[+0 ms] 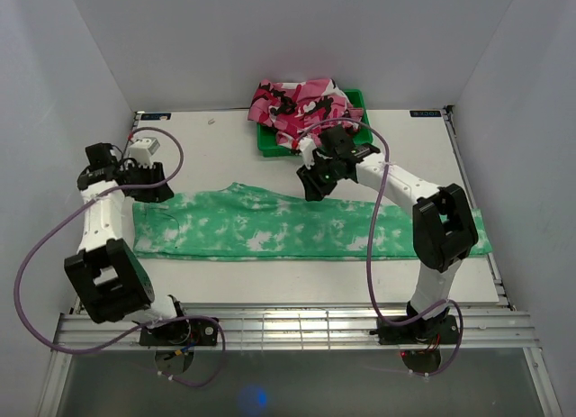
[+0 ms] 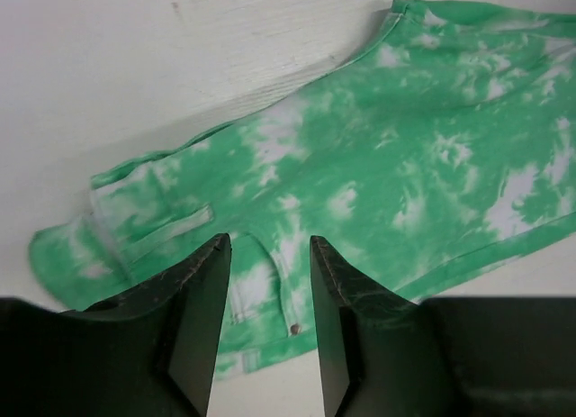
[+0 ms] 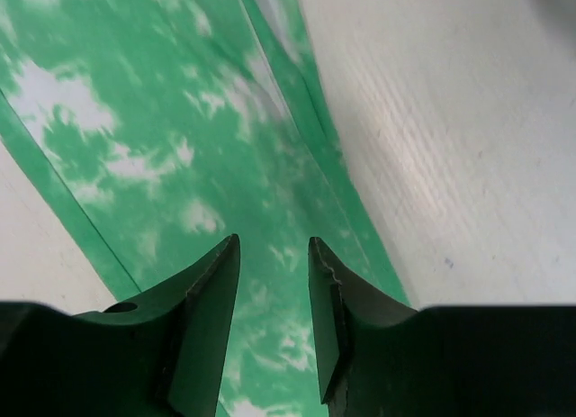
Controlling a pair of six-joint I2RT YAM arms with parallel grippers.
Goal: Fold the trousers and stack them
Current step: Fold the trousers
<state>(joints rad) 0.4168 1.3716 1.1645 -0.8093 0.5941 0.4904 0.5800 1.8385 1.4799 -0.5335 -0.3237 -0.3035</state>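
Left tool (image 2: 267,246) and right tool (image 3: 273,244) are held part-open, empty, over the trousers (image 1: 270,226), seemingly spread flat for folding.

your left arm (image 1: 101,221) and right arm (image 1: 394,181) are built alike: white tube links between chunky black joint housings. a thin purple cable (image 1: 181,152) loops from each black base (image 1: 177,333) up along the links. a small pale box (image 1: 144,148) sits at the left wrist. up close, your left gripper (image 2: 267,248) and right gripper (image 3: 273,248) carry matte black wedge fingers (image 2: 193,309) with scuffed, greyed inner edges.
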